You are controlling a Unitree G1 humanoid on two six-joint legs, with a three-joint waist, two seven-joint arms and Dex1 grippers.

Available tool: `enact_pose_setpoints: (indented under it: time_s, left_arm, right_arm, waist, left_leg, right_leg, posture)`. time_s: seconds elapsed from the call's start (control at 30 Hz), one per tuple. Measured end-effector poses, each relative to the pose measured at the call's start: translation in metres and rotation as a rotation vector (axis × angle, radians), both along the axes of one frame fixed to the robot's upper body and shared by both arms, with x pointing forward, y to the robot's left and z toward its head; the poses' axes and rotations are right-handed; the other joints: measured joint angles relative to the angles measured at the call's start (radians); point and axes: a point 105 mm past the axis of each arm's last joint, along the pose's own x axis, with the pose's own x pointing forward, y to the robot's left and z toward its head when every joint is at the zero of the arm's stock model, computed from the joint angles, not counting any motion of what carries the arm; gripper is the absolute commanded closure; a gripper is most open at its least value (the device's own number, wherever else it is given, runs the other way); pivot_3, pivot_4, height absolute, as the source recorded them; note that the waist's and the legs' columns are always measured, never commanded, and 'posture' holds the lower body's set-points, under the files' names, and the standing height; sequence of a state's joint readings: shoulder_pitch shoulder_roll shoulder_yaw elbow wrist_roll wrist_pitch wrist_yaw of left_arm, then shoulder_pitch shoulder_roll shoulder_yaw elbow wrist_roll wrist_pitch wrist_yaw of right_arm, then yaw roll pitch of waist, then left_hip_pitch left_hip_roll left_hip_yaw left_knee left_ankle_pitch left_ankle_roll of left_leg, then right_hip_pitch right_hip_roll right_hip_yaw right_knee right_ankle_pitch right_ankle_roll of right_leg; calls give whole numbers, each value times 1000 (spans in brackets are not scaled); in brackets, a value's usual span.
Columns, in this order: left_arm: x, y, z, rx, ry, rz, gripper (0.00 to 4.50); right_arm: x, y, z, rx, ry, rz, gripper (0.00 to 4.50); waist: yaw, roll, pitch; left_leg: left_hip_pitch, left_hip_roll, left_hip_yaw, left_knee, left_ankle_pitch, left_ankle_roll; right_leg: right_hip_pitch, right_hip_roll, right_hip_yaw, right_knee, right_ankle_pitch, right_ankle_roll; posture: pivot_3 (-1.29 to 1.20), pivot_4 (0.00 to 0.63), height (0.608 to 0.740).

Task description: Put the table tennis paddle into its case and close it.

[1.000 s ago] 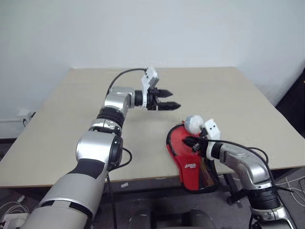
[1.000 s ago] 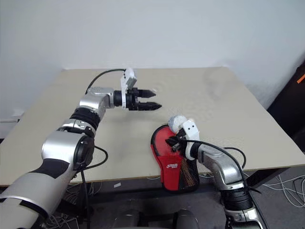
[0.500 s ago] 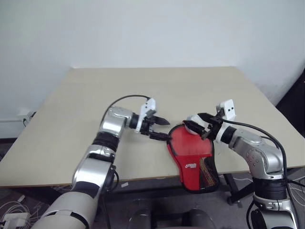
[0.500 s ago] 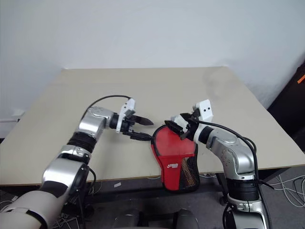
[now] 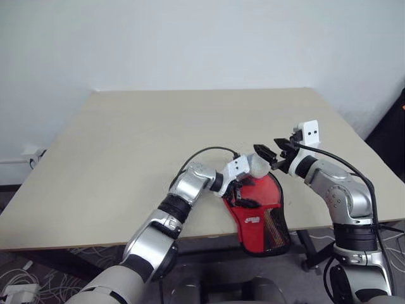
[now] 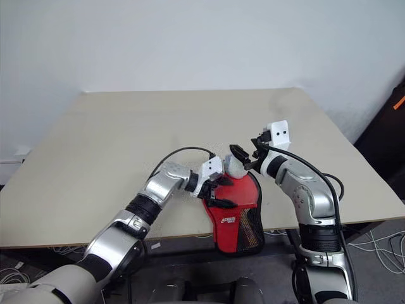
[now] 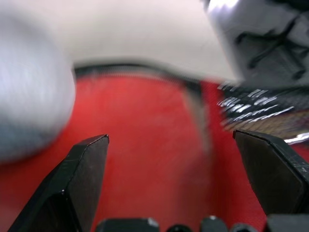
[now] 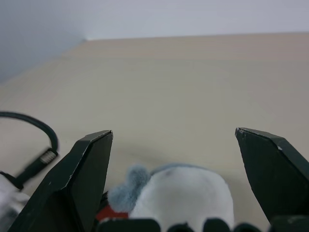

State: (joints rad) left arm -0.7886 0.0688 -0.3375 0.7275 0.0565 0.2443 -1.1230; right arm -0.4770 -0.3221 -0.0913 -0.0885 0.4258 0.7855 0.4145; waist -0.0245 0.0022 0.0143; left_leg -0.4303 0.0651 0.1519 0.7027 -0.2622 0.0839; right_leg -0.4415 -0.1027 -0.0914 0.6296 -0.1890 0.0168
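Lying red case (image 5: pixel 256 202) at table (image 5: pixel 126 145) edge (contents hidden), both grippers' fingers apart, holding nothing

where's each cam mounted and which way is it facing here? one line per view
Left eye view: on the head, looking forward and down over the table; both arms show, the left gripper open over the case.
Right eye view: the head's other eye, same scene; right gripper open.
Left wrist view: on the left wrist, looking along its fingers at the case's red outside.
Right wrist view: on the right wrist, looking across the table; a grey-white fluffy ball lies between its fingers.
Shared: both eyes show case and ball.
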Motion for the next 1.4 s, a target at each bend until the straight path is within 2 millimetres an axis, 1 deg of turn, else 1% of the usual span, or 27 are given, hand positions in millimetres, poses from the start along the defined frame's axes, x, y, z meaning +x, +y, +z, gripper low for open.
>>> enact_pose_setpoints:
  time_s: [0.1,0.23,0.4,0.53,0.67,0.77,0.83,0.93,0.97,1.03,1.13,1.2,1.23,1.4]
  left_arm:
    - [4,-2,-2,-1,-23,34,0]
    - [2,0,-4,7,-40,25,0]
    - [-2,2,-5,9,-53,14,0]
    - [-6,3,-5,6,-52,4,0]
    - [-6,3,-5,9,-48,7,0]
    - [-6,3,-5,11,-43,12,0]
    - [-5,3,-5,13,-42,16,0]
    - [-5,3,-5,16,-43,19,0]
    - [-5,3,-5,17,-44,20,0]
    - [-5,3,-5,19,-45,22,0]
    - [-5,2,-5,23,-41,26,0]
    - [-4,2,-5,25,-41,30,0]
    - [-3,2,-5,26,-42,34,0]
    - [-3,0,-5,28,-37,44,0]
  right_arm:
    - [5,1,-15,-26,93,-10,108]
    - [4,0,-36,-27,230,-7,108]
    - [7,2,-41,-30,266,-6,108]
    - [9,9,-54,-15,370,7,108]
    - [10,11,-57,-12,414,12,108]
    - [10,13,-57,-11,414,15,702]
    - [11,14,-57,-12,401,10,1315]
    - [13,16,-57,-16,382,-3,2391]
    - [14,16,-56,-17,375,-6,2633]
    - [15,17,-55,-12,356,-13,3301]
    - [18,17,-53,-14,328,-30,3989]
    - [19,16,-53,-19,318,-44,4272]
    - [20,16,-53,-23,312,-52,4320]
    - [22,11,-55,-37,309,-84,4328]
  waist:
    - [0,0,0]
    - [0,1,-1]
    - [-1,1,-1]
    - [1,2,-1]
    - [2,2,-2]
    - [1,3,-2]
    - [1,3,-2]
    - [1,3,-2]
    - [1,3,-2]
    - [1,3,-2]
    - [1,3,-2]
    - [1,3,-2]
    - [1,3,-2]
    - [2,3,-2]
  left_leg:
    - [0,0,0,0,0,0]
    - [0,0,0,0,0,0]
    - [0,0,0,-1,0,0]
    - [1,0,0,-1,0,0]
    - [1,0,0,0,0,0]
    - [1,0,0,0,0,0]
    - [1,0,0,0,0,0]
    - [1,0,0,0,0,0]
    - [1,0,0,0,0,0]
    - [1,0,0,0,0,-1]
    - [1,0,0,0,0,-1]
    - [1,0,0,0,0,-1]
    - [1,0,0,0,0,-1]
    - [1,0,0,0,0,-1]
  right_leg:
    - [0,-1,0,0,0,-1]
    - [0,0,0,0,1,-2]
    - [0,0,0,0,1,-1]
    - [0,0,0,0,1,-1]
    - [1,-1,0,0,1,-1]
    - [1,-1,0,0,1,-1]
    - [1,-1,0,0,1,-1]
    - [1,-1,0,0,1,-1]
    - [1,-1,0,0,1,-1]
    - [1,-1,0,0,1,-1]
    - [1,-1,0,0,1,-1]
    - [1,-1,0,0,1,-1]
    - [1,-1,0,0,1,-1]
    - [1,-1,0,0,1,-1]
  posture:
    - [0,0,724]
    - [0,0,724]
    - [0,0,724]
    - [0,0,724]
    - [0,0,724]
    - [0,0,724]
    - [0,0,724]
    - [0,0,724]
    - [0,0,724]
    - [0,0,724]
    - [0,0,724]
    - [0,0,724]
    - [0,0,724]
    - [0,0,724]
